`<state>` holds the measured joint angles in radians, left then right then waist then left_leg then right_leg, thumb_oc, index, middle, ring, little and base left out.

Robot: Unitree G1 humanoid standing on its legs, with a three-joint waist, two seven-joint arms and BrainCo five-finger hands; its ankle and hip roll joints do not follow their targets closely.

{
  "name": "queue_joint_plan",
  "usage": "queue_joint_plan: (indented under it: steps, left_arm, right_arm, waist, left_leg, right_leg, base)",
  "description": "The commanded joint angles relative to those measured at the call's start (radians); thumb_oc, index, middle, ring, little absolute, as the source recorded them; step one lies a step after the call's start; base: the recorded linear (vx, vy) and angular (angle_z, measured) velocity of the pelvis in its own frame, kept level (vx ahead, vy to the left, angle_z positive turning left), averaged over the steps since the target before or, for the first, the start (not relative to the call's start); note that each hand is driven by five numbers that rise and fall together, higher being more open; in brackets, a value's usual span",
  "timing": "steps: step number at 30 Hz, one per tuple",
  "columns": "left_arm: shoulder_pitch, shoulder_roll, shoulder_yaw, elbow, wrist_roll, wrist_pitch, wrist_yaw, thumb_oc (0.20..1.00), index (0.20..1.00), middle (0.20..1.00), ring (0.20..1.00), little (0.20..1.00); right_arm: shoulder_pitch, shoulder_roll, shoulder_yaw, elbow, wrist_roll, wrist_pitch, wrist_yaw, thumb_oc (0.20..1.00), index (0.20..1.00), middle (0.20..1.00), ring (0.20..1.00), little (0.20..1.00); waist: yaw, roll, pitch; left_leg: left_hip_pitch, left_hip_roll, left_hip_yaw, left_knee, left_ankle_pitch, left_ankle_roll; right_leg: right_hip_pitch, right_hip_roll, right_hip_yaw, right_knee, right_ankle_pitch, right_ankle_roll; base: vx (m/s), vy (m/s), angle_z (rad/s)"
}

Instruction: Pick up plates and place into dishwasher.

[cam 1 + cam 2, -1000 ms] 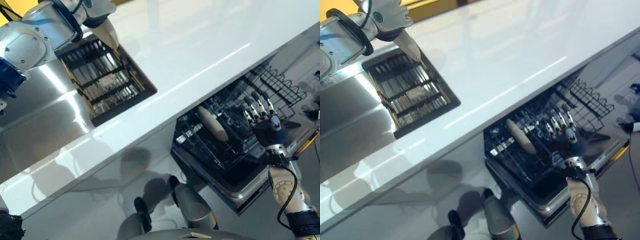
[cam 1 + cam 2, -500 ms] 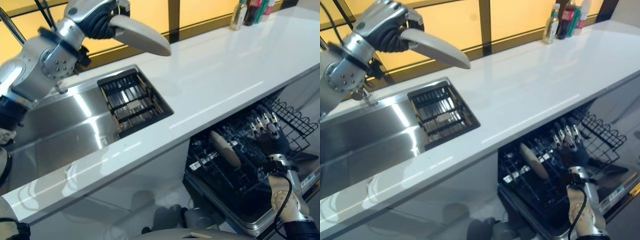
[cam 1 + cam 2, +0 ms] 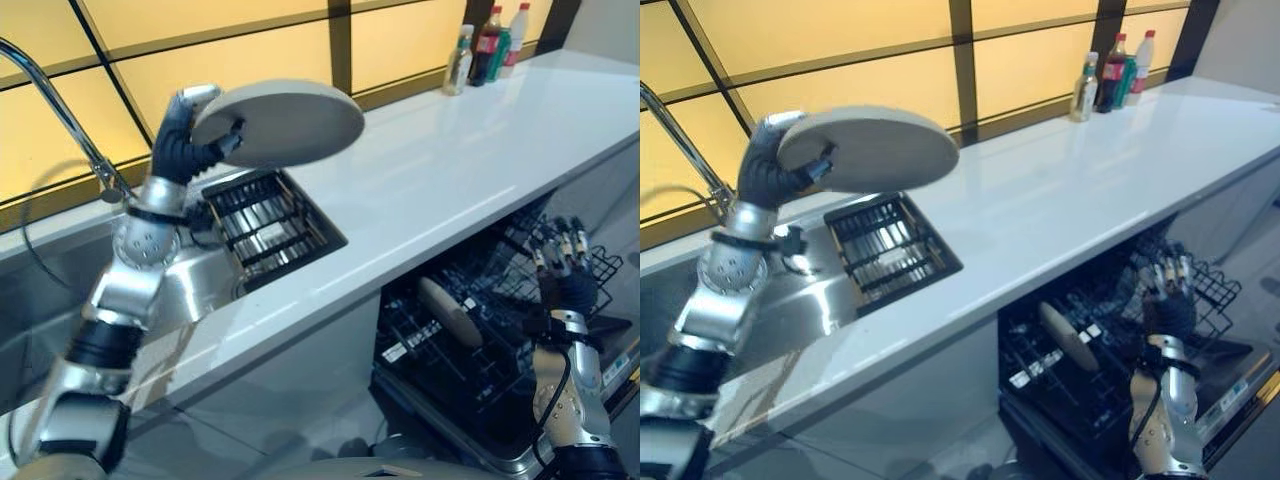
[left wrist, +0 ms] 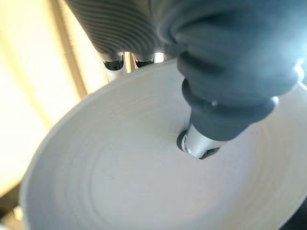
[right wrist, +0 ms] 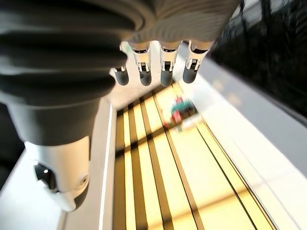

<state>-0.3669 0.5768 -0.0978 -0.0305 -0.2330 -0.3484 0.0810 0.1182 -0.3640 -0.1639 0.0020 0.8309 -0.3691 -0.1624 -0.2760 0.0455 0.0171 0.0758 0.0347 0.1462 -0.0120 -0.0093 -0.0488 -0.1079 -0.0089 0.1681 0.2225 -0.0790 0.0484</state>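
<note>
My left hand (image 3: 187, 148) is raised above the sink and grips the rim of a round beige plate (image 3: 280, 122), held tilted, its face towards me; in the left wrist view the thumb (image 4: 211, 124) presses on the plate's face (image 4: 120, 182). Below the counter the dishwasher's black wire rack (image 3: 470, 330) is pulled out, with another beige plate (image 3: 449, 311) standing on edge in it. My right hand (image 3: 563, 278) hovers upright over the rack's right side, fingers straight and empty, as the right wrist view's fingers (image 5: 163, 64) also show.
A white counter (image 3: 440, 180) runs across the view. Left of it lies a steel sink (image 3: 200, 280) with a dark slatted drain rack (image 3: 265, 225) and a tall curved tap (image 3: 60, 105). Bottles (image 3: 487, 45) stand at the counter's far end by the yellow window.
The camera has swung up and the whole scene has shifted. My left hand has carried the plate up from the drain rack and turned its face more towards me. The right hand stays over the dishwasher rack.
</note>
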Motion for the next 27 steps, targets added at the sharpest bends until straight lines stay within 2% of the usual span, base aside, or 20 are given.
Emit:
queue_joint_plan:
  steps: [1, 5, 9, 11, 15, 20, 25, 27]
  left_arm:
    - [-0.013, -0.034, 0.02, -0.063, -0.104, -0.043, -0.04, 0.2, 0.2, 0.2, 0.2, 0.2]
    - [0.037, -0.101, -0.016, -0.086, -0.148, -0.036, -0.065, 0.2, 0.2, 0.2, 0.2, 0.2]
    - [0.055, -0.14, -0.046, -0.092, -0.215, -0.01, -0.099, 0.2, 0.2, 0.2, 0.2, 0.2]
    - [0.063, -0.159, -0.059, -0.095, -0.267, -0.002, -0.118, 0.2, 0.2, 0.2, 0.2, 0.2]
    - [0.067, -0.194, -0.088, -0.104, -0.285, 0.008, -0.125, 0.2, 0.2, 0.2, 0.2, 0.2]
    - [0.078, -0.218, -0.099, -0.102, -0.317, 0.017, -0.16, 0.2, 0.2, 0.2, 0.2, 0.2]
    - [0.088, -0.222, -0.122, -0.088, -0.303, 0.018, -0.177, 0.2, 0.2, 0.2, 0.2, 0.2]
    - [0.092, -0.222, -0.131, -0.078, -0.3, 0.011, -0.187, 0.2, 0.2, 0.2, 0.2, 0.2]
  right_arm:
    - [-0.056, 0.031, -0.058, -0.069, -0.056, -0.071, -0.107, 1.0, 1.0, 1.0, 1.0, 1.0]
    - [-0.08, 0.021, -0.102, -0.086, -0.135, -0.113, -0.222, 1.0, 1.0, 1.0, 1.0, 1.0]
    - [-0.107, -0.013, -0.143, -0.122, -0.234, -0.166, -0.297, 1.0, 1.0, 1.0, 1.0, 1.0]
    - [-0.118, -0.03, -0.15, -0.146, -0.26, -0.17, -0.288, 1.0, 1.0, 1.0, 1.0, 1.0]
    - [-0.138, -0.062, -0.123, -0.187, -0.346, -0.158, -0.267, 1.0, 1.0, 1.0, 1.0, 1.0]
    - [-0.142, -0.099, -0.057, -0.22, -0.267, -0.098, -0.003, 1.0, 1.0, 1.0, 1.0, 1.0]
    - [-0.155, -0.132, 0.021, -0.227, -0.217, -0.042, 0.168, 1.0, 1.0, 1.0, 1.0, 1.0]
    - [-0.165, -0.138, 0.048, -0.225, -0.232, -0.033, 0.199, 1.0, 1.0, 1.0, 1.0, 1.0]
  waist:
    - [0.0, -0.033, -0.006]
    - [0.004, -0.034, -0.002]
    - [0.007, -0.032, -0.002]
    - [0.01, -0.031, -0.002]
    - [0.018, -0.031, -0.006]
    - [0.028, -0.04, -0.012]
    - [0.04, -0.049, -0.017]
    - [0.044, -0.052, -0.018]
  left_leg:
    - [-0.018, -0.034, -0.015, 0.079, -0.097, 0.068]
    - [-0.017, -0.041, -0.012, 0.081, -0.104, 0.08]
    - [-0.018, -0.047, -0.009, 0.086, -0.111, 0.084]
    - [-0.02, -0.05, -0.009, 0.09, -0.113, 0.085]
    - [-0.027, -0.053, -0.01, 0.092, -0.111, 0.087]
    - [-0.032, -0.055, -0.01, 0.094, -0.112, 0.089]
    - [-0.036, -0.058, -0.008, 0.101, -0.116, 0.093]
    - [-0.035, -0.057, -0.006, 0.103, -0.118, 0.093]
  right_leg:
    - [0.008, -0.021, 0.053, -0.068, 0.119, 0.106]
    - [0.004, -0.025, 0.055, -0.056, 0.13, 0.11]
    - [0.005, -0.029, 0.057, -0.059, 0.14, 0.113]
    - [0.006, -0.03, 0.06, -0.062, 0.145, 0.115]
    - [0.003, -0.032, 0.058, -0.065, 0.153, 0.117]
    - [-0.002, -0.035, 0.05, -0.065, 0.157, 0.117]
    - [-0.006, -0.037, 0.04, -0.06, 0.156, 0.116]
    - [-0.005, -0.037, 0.036, -0.061, 0.154, 0.116]
  base:
    - [-0.06, -0.004, -0.1]
    - [-0.05, -0.011, -0.12]
    - [-0.05, -0.017, -0.04]
    - [-0.05, -0.018, -0.02]
    - [-0.05, -0.018, -0.08]
    - [-0.02, -0.019, 0.0]
    - [-0.01, -0.024, 0.0]
    - [0.0, 0.0, 0.0]
